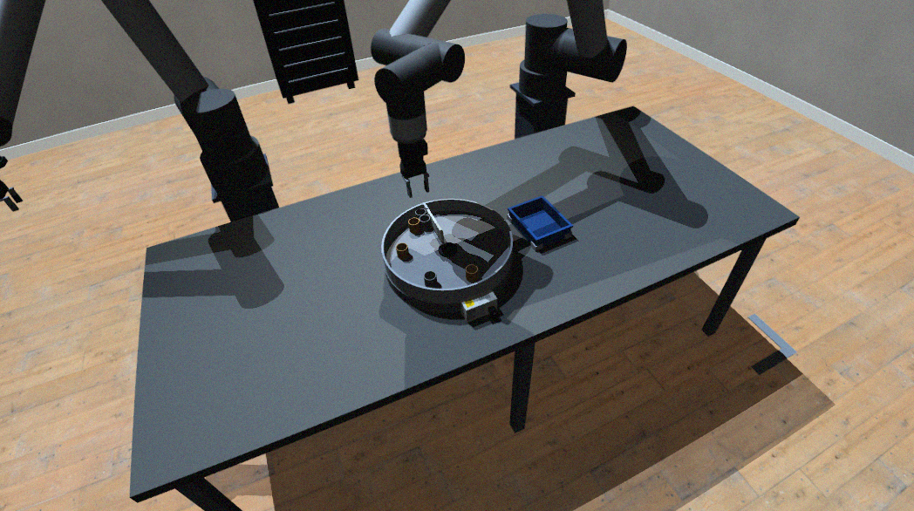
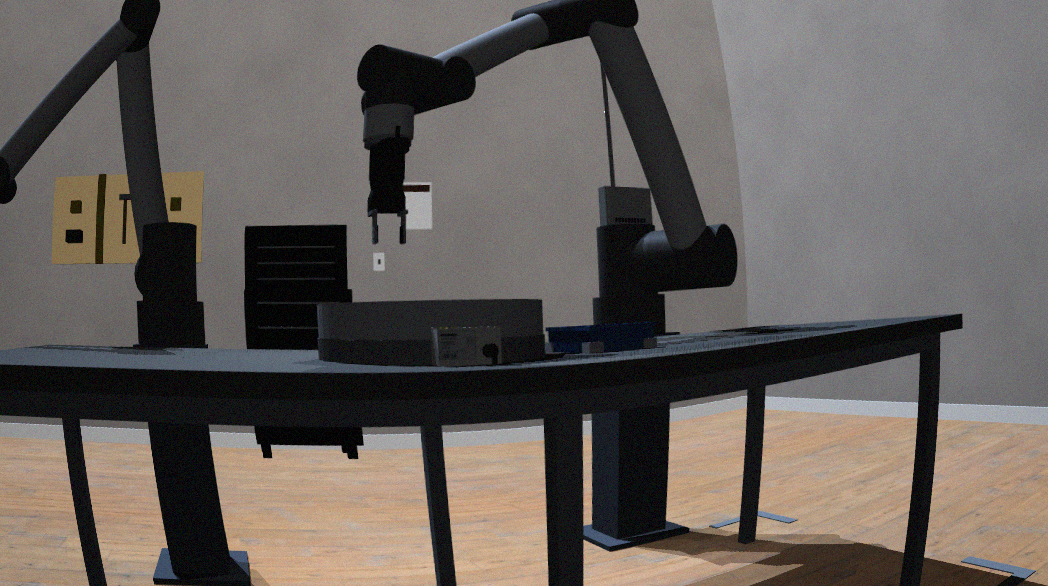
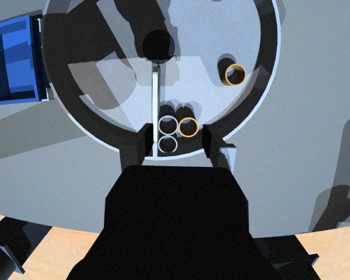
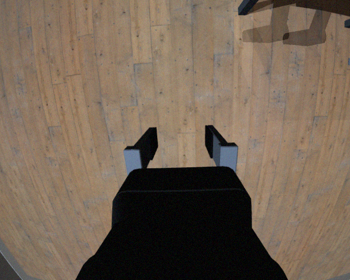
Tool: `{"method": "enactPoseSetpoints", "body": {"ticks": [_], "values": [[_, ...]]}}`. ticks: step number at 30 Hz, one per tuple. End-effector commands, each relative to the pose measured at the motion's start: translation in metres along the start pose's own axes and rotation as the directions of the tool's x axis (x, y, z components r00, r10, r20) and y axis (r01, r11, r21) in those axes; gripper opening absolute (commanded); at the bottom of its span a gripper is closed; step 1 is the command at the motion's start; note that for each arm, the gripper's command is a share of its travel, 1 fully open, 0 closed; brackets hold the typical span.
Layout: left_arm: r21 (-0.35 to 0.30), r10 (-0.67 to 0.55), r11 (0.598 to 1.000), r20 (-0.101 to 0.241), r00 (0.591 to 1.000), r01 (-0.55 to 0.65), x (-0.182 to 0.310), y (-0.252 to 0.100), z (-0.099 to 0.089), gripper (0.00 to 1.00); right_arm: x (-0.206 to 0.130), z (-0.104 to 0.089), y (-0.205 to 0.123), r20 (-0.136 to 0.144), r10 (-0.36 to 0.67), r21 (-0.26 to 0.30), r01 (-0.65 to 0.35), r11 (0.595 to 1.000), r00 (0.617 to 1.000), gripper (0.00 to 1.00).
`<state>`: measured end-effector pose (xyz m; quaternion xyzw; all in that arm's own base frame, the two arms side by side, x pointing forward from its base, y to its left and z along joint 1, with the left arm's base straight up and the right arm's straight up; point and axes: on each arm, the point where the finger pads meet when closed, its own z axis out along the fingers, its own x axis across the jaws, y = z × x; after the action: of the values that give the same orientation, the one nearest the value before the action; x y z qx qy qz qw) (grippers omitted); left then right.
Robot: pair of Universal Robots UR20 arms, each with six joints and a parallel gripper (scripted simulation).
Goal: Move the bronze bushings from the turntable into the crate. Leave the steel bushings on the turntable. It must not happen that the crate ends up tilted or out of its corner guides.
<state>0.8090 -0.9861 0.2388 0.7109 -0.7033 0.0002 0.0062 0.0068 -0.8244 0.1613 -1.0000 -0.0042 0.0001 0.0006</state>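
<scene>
The turntable (image 1: 438, 296) (image 2: 378, 320) carries three bronze bushings: one beside the divider (image 1: 413, 226) (image 3: 188, 129), one at the left (image 1: 402, 251) (image 3: 235, 75) and one at the front right (image 1: 471, 272). Two steel bushings (image 1: 425, 219) (image 3: 167, 144) touch the divider; a third (image 1: 430, 279) stands at the front. The blue crate (image 1: 558, 234) (image 2: 603, 334) (image 3: 33, 60) looks level and empty between its guides. My left gripper (image 1: 417, 193) (image 2: 389, 241) (image 3: 178, 134) is open, pointing down above the bronze and steel bushings by the divider. My right gripper (image 1: 13, 200) (image 4: 180, 136) is open over the floor.
The thin upright divider (image 1: 436, 225) (image 3: 155, 102) runs from the dark hub (image 3: 158, 45) to the turntable's rim. A control box (image 1: 479, 307) (image 2: 466, 346) sits against the turntable's front. Small corner guides (image 3: 45, 98) stand at the crate's corners.
</scene>
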Motion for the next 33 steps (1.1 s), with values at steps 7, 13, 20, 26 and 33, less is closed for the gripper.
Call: {"method": "enactPoseSetpoints", "body": {"ticks": [7,13,20,26,33], "values": [[0.009,0.021,1.000,0.008,1.000,-0.021,0.0006,0.0121,-0.0034,1.00,0.0001,-0.0007,0.0005,0.000,0.000,-0.001,0.000,1.000,1.000,1.00],[0.009,0.021,1.000,0.008,1.000,-0.021,0.0006,0.0121,-0.0034,0.35,0.0001,-0.0007,0.0005,0.000,0.000,-0.001,0.000,1.000,1.000,1.00],[0.009,0.021,1.000,0.008,1.000,-0.021,0.0006,0.0121,-0.0034,0.35,0.0001,-0.0007,0.0005,0.000,0.000,-0.001,0.000,1.000,1.000,1.00],[0.009,0.021,1.000,0.008,1.000,-0.021,0.0006,0.0121,-0.0034,0.35,0.0001,-0.0007,0.0005,0.000,0.000,-0.001,0.000,1.000,1.000,1.00],[0.009,0.021,1.000,0.008,1.000,-0.021,0.0006,0.0121,-0.0034,0.35,0.0001,-0.0007,0.0005,0.000,0.000,-0.001,0.000,1.000,1.000,1.00]]}}
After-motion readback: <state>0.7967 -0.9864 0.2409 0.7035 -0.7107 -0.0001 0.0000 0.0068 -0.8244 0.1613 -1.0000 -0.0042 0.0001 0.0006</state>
